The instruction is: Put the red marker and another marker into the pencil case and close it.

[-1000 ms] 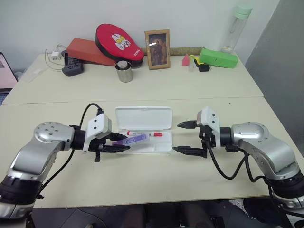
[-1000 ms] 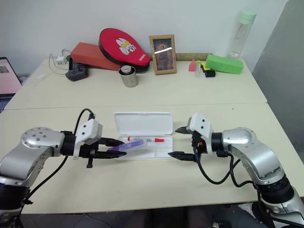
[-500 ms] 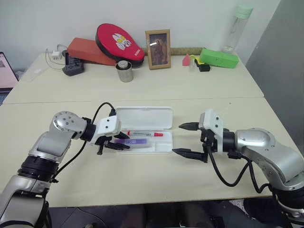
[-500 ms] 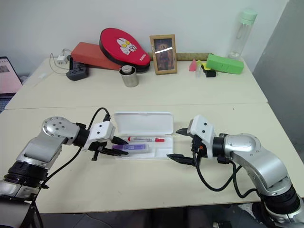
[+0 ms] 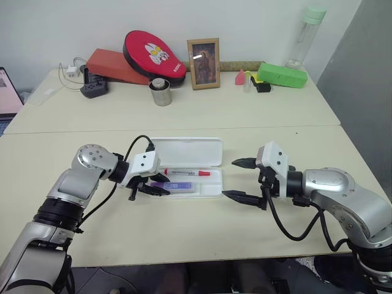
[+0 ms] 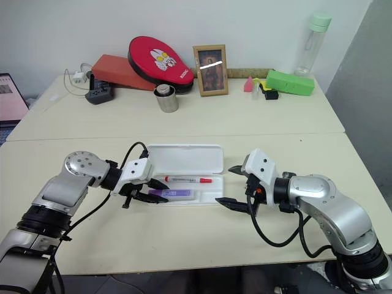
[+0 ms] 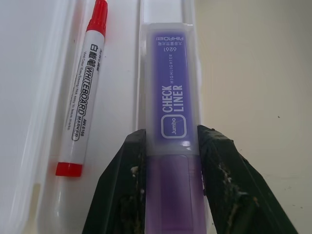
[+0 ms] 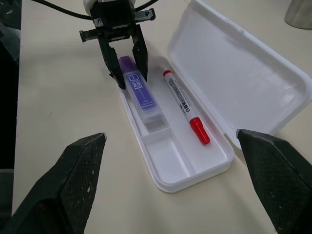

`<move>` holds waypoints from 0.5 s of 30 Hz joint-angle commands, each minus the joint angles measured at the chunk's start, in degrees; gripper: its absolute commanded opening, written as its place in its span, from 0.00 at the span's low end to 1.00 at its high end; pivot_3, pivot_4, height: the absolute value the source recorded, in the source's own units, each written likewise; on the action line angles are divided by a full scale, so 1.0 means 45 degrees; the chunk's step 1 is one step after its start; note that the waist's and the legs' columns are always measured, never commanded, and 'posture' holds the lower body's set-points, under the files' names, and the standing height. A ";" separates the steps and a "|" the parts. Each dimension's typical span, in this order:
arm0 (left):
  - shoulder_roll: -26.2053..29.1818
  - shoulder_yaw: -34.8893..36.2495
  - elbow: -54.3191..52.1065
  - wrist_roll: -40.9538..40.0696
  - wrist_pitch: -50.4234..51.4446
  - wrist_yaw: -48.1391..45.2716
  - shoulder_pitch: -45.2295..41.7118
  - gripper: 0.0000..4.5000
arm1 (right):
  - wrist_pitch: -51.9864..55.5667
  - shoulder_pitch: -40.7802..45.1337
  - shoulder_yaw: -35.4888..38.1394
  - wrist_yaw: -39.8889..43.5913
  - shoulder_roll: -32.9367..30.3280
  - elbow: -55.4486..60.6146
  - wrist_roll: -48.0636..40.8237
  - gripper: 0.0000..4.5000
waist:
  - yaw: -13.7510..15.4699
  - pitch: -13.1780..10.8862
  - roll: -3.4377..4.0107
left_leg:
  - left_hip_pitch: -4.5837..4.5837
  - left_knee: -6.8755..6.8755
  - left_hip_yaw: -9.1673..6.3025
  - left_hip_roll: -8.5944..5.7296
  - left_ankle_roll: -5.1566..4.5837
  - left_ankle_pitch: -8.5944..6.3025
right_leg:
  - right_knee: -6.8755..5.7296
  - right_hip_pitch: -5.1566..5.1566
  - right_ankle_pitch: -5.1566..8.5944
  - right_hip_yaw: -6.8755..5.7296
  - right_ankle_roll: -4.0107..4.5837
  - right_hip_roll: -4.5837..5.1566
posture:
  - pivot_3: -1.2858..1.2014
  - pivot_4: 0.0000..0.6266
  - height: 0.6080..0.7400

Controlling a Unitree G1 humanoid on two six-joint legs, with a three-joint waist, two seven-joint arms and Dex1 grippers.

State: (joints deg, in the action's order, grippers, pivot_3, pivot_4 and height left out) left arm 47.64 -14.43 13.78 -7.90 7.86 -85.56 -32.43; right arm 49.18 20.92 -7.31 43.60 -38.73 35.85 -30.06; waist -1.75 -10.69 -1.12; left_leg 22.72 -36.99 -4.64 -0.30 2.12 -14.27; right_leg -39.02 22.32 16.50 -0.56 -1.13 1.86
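Observation:
The white pencil case (image 5: 187,150) lies open mid-table, lid laid back. The red marker (image 5: 184,173) rests in the tray's far lane, red cap pointing right. In the near lane lies another marker (image 5: 180,183), purple with a white-and-blue label. My left gripper (image 5: 158,184) is shut on its left end, the black fingers (image 7: 129,185) pinching the barrel (image 7: 170,97) on both sides. From the right wrist view, the purple marker (image 8: 141,95) lies parallel to the red marker (image 8: 184,107). My right gripper (image 5: 228,179) hovers just right of the case, open and holding nothing.
Along the back of the table stand a metal cup (image 5: 161,92), a photo frame (image 5: 203,55), a red pad (image 5: 153,52), a green box (image 5: 282,75), a bottle (image 5: 306,33) and a power strip (image 5: 93,89). A screen (image 5: 7,92) sits at the left edge.
My left gripper has carried the purple marker down and a little to the right, from tilted over the case's left front edge to lying in the tray. The right gripper has stayed put.

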 commanded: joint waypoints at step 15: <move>-0.0141 0.0054 -0.0273 0.0040 0.0453 -0.0235 -0.0356 0.60 | -0.0095 0.0063 0.0277 -0.0342 -0.0153 0.0446 -0.0242 1.00 | -0.0005 0.0000 0.0000 | -0.0002 -0.0001 0.0000 0.0000 0.0000 0.0000 | -0.0003 0.0000 0.0000 0.0001 0.0001 0.0000 | 0.52 0.24 1.00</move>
State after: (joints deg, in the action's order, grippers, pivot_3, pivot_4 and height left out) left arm 46.92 -14.55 13.78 -7.57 9.82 -86.48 -32.97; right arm 49.27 20.92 -7.32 42.20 -38.95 35.86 -30.43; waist -1.77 -10.69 -1.12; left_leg 22.72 -36.99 -4.63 -0.30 2.11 -14.27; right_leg -39.03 22.32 16.50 -0.55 -1.13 1.86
